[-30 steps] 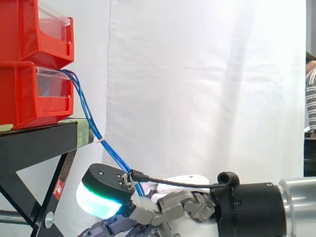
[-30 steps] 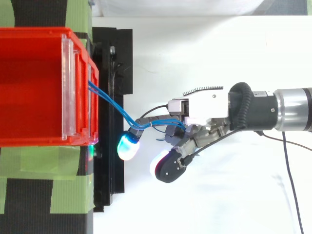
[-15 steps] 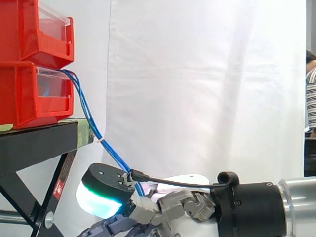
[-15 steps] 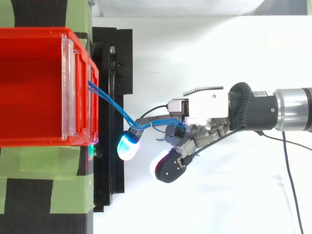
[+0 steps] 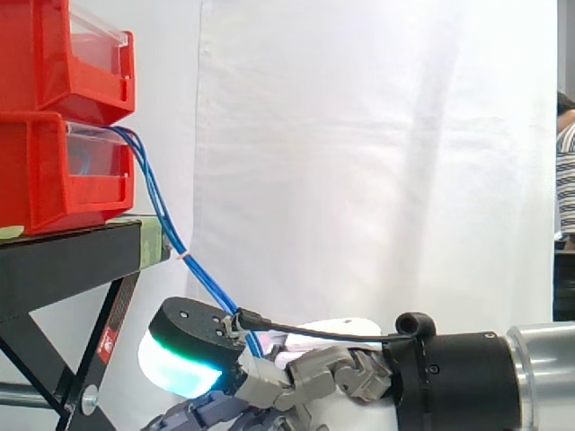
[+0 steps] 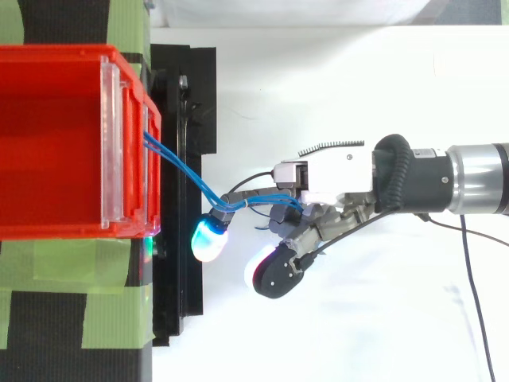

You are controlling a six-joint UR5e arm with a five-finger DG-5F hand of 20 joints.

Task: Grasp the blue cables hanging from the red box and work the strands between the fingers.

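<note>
Below the front edge of the black stand (image 5: 63,260), we see the hand (image 6: 334,173) with its fingers (image 6: 208,237) curled round the blue cables (image 5: 160,215), which hang from the red box (image 5: 45,175), so the strands can be worked between them.

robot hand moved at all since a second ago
No. In the top view the robot hand keeps the same gap from the red bin, with the blue cables held as before.

blue cables (image 5: 207,283), ends hidden inside the hand (image 5: 314,373); fingers (image 5: 207,413) cut by side view's bottom edge; red bins (image 5: 36,180) cut at left
</note>
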